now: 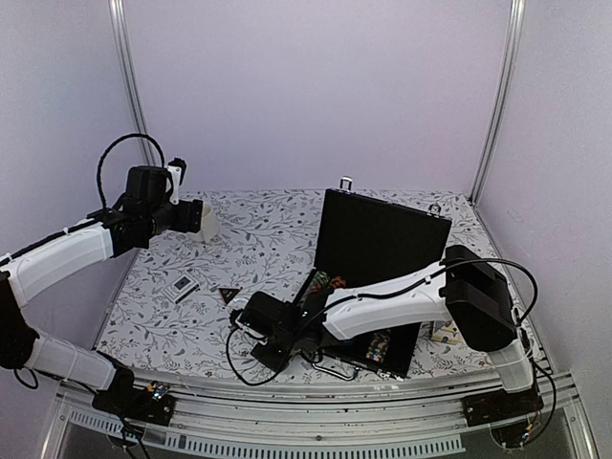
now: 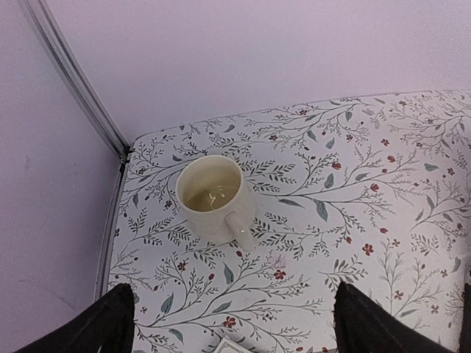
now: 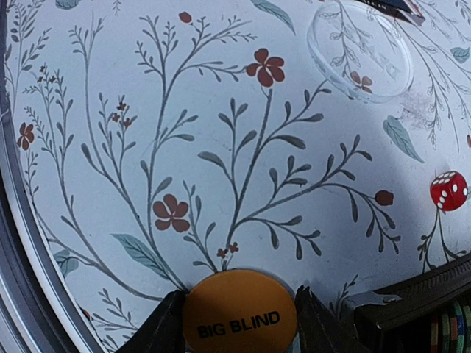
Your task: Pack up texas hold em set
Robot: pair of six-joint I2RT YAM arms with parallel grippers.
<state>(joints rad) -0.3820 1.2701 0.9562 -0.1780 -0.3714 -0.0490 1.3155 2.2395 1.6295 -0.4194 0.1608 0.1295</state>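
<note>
The black case [image 1: 382,239] of the texas hold em set stands open at the right, with chip rows [image 1: 320,284] in its base. An orange "BIG BLIND" disc [image 3: 239,312] lies flat on the cloth, and my right gripper [image 3: 239,322] is shut on it, one finger against each side, just left of the case's front corner [image 3: 412,301]. Beside that corner rests a red die [image 3: 449,190], and a clear disc [image 3: 360,51] lies further off. A black triangle [image 1: 228,295] and a card deck [image 1: 182,286] sit mid-left. My left gripper [image 2: 232,323] hangs open above the table with nothing between its fingers.
A cream mug [image 2: 213,198] stands near the back left corner, ahead of the left gripper. The table's metal edge rail [image 3: 22,243] runs close to the right gripper's left side. Purple walls enclose the table at the back and sides.
</note>
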